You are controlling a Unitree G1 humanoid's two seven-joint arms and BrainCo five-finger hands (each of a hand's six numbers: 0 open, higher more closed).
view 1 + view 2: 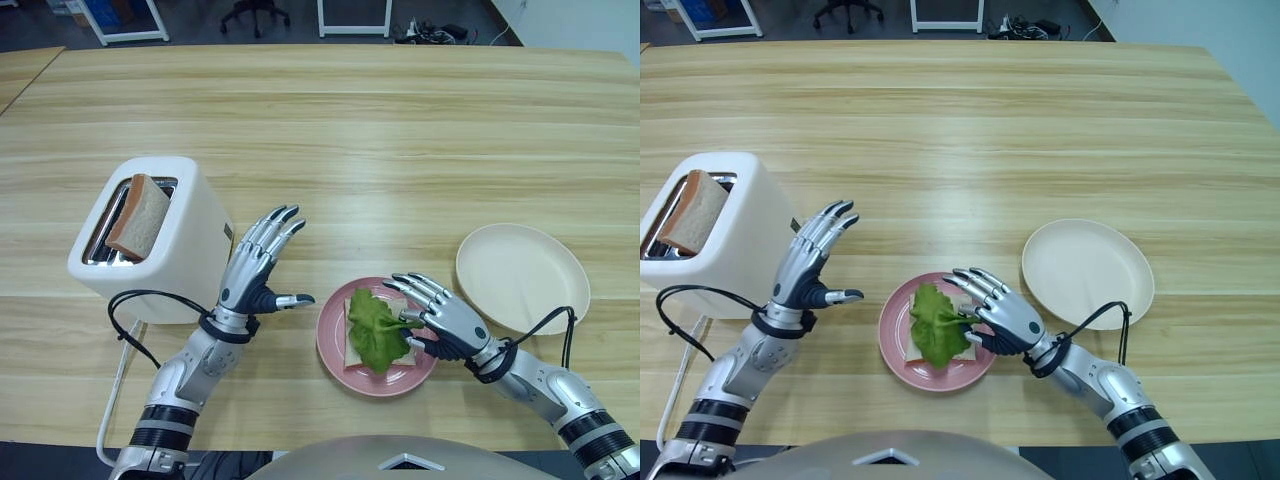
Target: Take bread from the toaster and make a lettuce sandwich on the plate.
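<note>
Two hands: right hand touches lettuce, left hand fully spread.

Toaster — obstacle just beside left hand

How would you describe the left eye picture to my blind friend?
The robot's right hand meets a green lettuce leaf lying on a bread slice on a round pink plate. Its open left hand is beside a white toaster holding another slice.

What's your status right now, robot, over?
Left hand open beside toaster. Right hand at lettuce, laid on bread on pink plate. Second slice in toaster. Nothing blocks it.
</note>
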